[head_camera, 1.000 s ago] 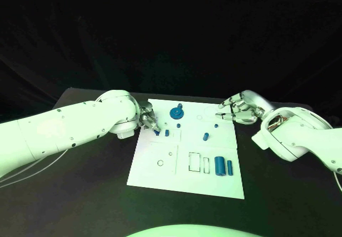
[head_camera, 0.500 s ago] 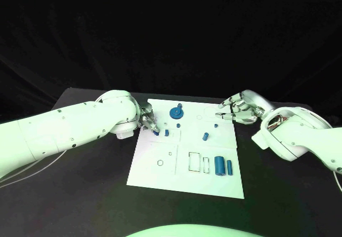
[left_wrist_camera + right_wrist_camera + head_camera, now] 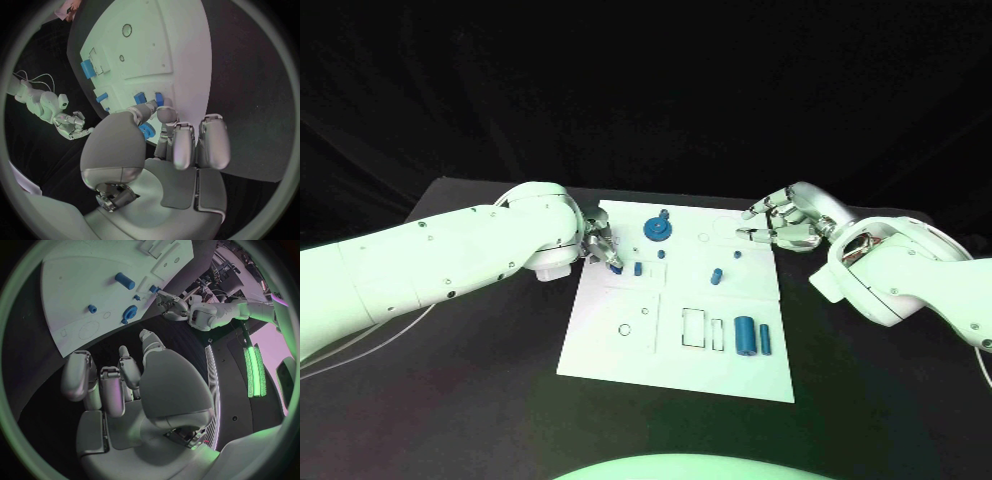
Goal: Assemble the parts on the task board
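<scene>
My left hand (image 3: 600, 243) sits at the task board's (image 3: 678, 358) left edge, fingertips apparently pinching a small blue part (image 3: 147, 131); my right hand (image 3: 783, 222) hovers curled, holding nothing

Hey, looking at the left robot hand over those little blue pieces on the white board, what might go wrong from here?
1. The left robot hand works with its fingertips right among small blue parts at the task board's far left corner; a slip could knock a neighbouring piece over.
2. Those fingers hide the contact from the head view, so a poor hold might go unnoticed.
3. The right robot hand sits at the board's far right edge and might nudge the board.
</scene>
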You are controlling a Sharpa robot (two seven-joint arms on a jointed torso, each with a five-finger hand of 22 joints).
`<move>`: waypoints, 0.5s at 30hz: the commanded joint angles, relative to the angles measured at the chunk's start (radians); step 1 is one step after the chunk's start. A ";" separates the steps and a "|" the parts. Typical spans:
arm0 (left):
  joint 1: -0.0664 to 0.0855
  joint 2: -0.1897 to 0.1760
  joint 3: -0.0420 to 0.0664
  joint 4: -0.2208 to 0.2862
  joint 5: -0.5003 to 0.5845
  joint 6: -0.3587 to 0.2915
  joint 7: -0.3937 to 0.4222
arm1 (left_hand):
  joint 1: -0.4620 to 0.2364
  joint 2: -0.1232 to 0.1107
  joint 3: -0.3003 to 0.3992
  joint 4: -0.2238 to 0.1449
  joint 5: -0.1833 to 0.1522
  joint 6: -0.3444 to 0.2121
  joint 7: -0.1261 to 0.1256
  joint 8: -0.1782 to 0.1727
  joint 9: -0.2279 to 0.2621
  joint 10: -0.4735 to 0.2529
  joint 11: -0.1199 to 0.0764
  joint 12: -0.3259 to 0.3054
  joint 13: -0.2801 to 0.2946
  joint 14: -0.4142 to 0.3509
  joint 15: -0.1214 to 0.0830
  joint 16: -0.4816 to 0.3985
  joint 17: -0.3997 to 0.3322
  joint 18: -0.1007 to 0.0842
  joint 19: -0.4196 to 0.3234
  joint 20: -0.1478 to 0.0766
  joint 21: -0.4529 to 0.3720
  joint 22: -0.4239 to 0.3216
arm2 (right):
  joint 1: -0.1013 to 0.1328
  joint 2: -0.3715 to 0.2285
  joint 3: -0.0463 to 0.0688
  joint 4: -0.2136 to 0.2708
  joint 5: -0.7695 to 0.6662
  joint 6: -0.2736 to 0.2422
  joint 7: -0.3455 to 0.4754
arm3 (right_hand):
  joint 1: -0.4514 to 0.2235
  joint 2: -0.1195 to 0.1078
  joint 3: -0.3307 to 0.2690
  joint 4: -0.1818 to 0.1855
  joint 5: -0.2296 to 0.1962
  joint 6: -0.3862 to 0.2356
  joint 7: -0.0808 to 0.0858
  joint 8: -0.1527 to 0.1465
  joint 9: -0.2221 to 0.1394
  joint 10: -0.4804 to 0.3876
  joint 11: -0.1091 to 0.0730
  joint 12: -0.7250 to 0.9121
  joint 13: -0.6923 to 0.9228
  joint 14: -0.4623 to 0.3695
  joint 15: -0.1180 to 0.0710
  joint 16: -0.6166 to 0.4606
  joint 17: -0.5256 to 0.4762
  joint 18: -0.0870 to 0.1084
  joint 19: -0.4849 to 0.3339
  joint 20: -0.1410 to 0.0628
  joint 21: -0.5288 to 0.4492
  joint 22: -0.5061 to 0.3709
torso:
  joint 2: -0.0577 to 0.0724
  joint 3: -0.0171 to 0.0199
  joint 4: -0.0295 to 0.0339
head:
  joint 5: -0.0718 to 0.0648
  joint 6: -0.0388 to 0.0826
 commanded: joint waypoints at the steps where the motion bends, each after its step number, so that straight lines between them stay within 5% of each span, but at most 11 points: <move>1: -0.004 0.008 -0.003 -0.002 0.016 0.027 -0.009 | -0.023 -0.001 0.081 -0.076 0.003 0.037 -0.037 0.006 0.026 0.014 -0.004 0.005 0.003 0.063 -0.007 0.001 0.125 -0.017 0.007 -0.002 0.005 0.002 | -0.001 0.000 0.000 0.001 -0.003 0.003 0.008 | -0.005 0.004 0.000 0.007 0.007 0.004 -0.001 0.006 -0.001 -0.001 -0.001 -0.002 -0.001 0.074 -0.008 -0.006 0.141 0.009 -0.005 -0.001 -0.005 -0.001 | 0.001 0.0004 -0.0006 | 0.001 0.000; 15: -0.004 0.029 -0.003 -0.014 0.013 0.057 -0.030 | -0.071 -0.001 0.034 -0.040 0.003 0.043 -0.046 0.017 0.042 0.017 -0.011 0.013 0.010 0.063 -0.012 0.000 0.126 -0.017 0.008 -0.007 0.006 0.005 | -0.001 0.000 0.000 0.002 -0.003 0.003 0.007 | -0.005 0.004 0.000 0.007 0.007 0.004 -0.001 0.006 -0.001 -0.001 -0.001 -0.002 -0.001 0.074 -0.008 -0.006 0.141 0.009 -0.005 -0.001 -0.005 -0.001 | 0.001 0.0003 -0.0005 | -0.003 -0.002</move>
